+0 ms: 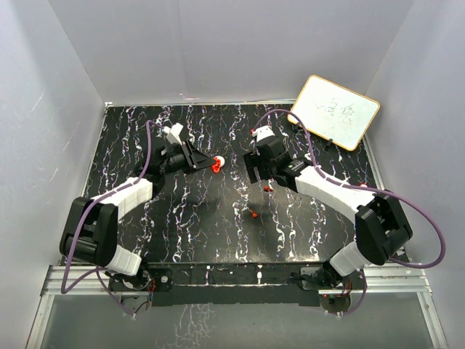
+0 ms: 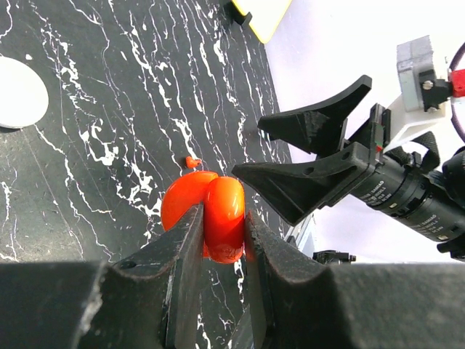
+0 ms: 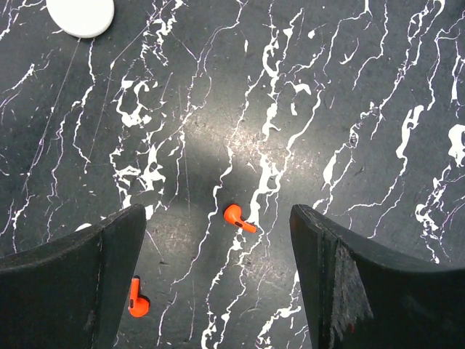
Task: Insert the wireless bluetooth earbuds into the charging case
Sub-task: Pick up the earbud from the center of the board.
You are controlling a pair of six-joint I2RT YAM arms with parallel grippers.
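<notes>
Your left gripper (image 2: 224, 222) is clamping tight on the red charging case (image 2: 218, 200), holding it around the middle of the table (image 1: 182, 233), a little toward the far edge. The case is showing you two rounded red lobes side by side. Its inside is facing away from the wrist camera, so you cannot tell whether anything is sitting in it.

Your right gripper (image 3: 218, 218) is standing with its jaws wide apart, gripping nothing. It is hanging over one red earbud (image 3: 238, 217), which is lying on the table between the fingers and touching neither. A second red earbud (image 3: 136, 302) is lying just beside one finger, closer to the table's near edge. A white puck (image 3: 80, 14) is sitting well apart from both earbuds. A whiteboard (image 1: 334, 111) is leaning at the far right corner.
</notes>
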